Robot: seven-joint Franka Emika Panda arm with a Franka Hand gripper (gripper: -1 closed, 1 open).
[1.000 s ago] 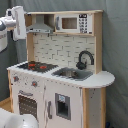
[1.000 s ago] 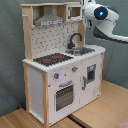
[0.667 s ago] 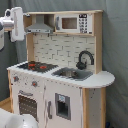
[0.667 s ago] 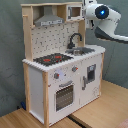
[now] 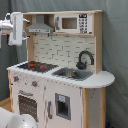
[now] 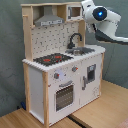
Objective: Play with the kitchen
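The kitchen point(image 5: 57, 75) point(image 6: 62, 65) stands on the wooden table point(image 6: 95, 112). The arm's head point(image 5: 14, 27) point(image 6: 97, 15) hangs high, level with the hood point(image 5: 41, 25) point(image 6: 49, 19), just off the kitchen's upper end and touching nothing. The jaws are wide open.

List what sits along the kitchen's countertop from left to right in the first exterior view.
Hob → sink → faucet → bare rounded end of the counter.
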